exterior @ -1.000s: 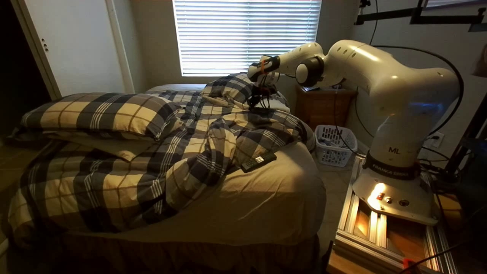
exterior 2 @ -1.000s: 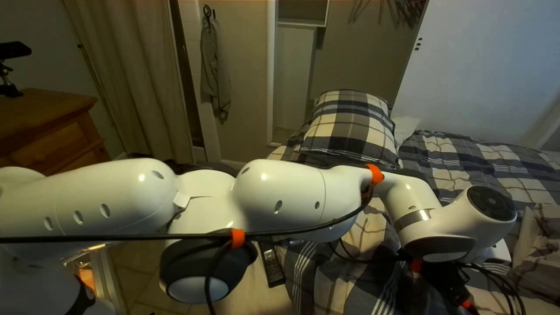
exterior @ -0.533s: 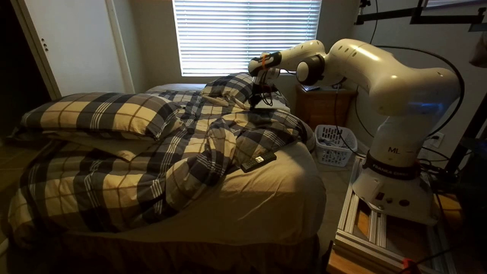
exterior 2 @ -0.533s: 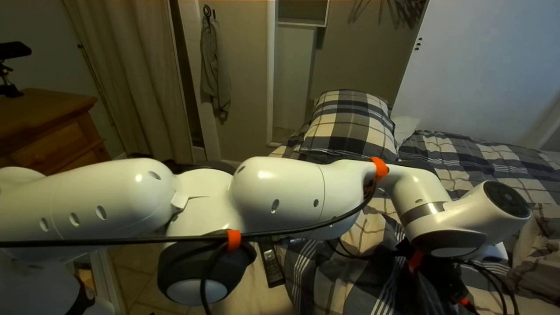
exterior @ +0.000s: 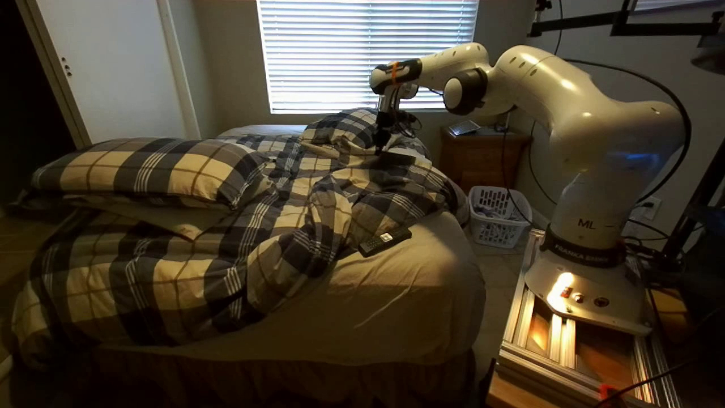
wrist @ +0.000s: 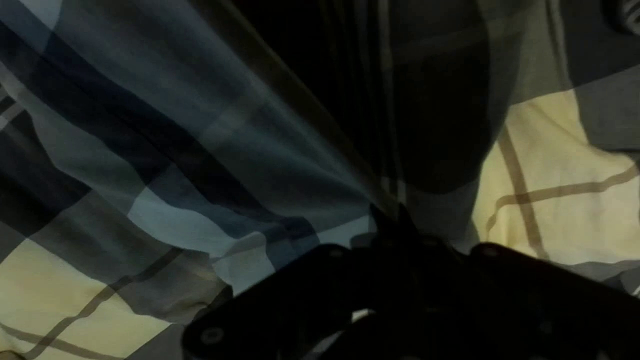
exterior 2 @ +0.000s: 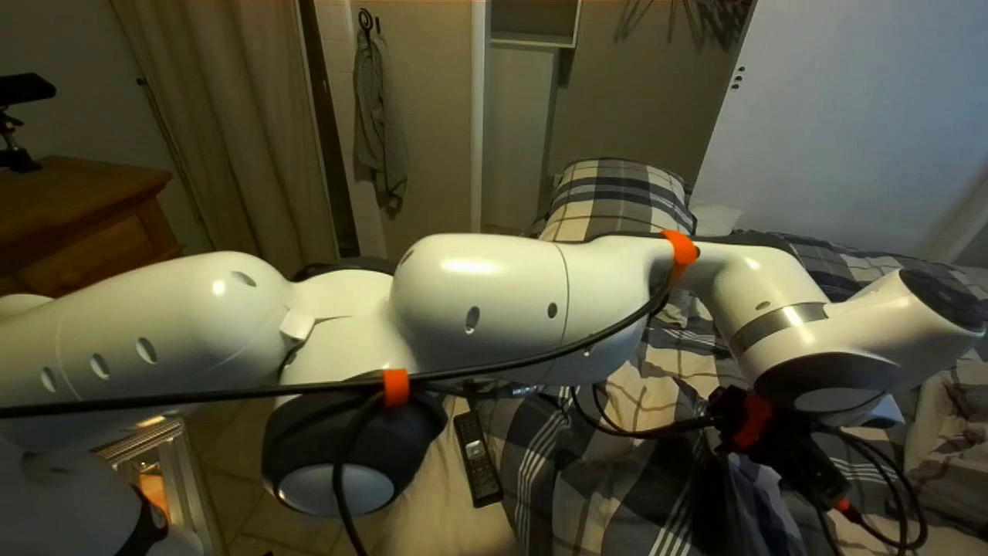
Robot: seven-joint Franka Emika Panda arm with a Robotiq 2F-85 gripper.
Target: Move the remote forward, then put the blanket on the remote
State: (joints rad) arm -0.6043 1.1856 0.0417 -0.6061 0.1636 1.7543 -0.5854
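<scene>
The blanket [exterior: 226, 260], a large plaid comforter in dark and cream checks, lies bunched over the bed; it also shows in an exterior view [exterior 2: 594, 486] and fills the wrist view [wrist: 240, 145]. My gripper [exterior: 380, 149] is above the bed's far part, pointing down. In the wrist view my gripper [wrist: 387, 210] is closed with a pinched fold of the blanket between its dark fingertips. The fold rises to the tips. The black remote [exterior: 385, 241] lies on the bare sheet beside the blanket's edge, away from the gripper; it also shows in an exterior view [exterior 2: 478, 457].
Plaid pillows [exterior: 153, 170] lie on the bed. A white laundry basket [exterior: 498, 218] stands on the floor between bed and robot base. A wooden nightstand [exterior: 481, 158] stands behind it, near the window. The arm passes over the bed edge near the remote.
My gripper has risen from low on the bedding, and the arm has lifted with it. The blanket under the gripper is now drawn up into a raised fold. The remote has not moved.
</scene>
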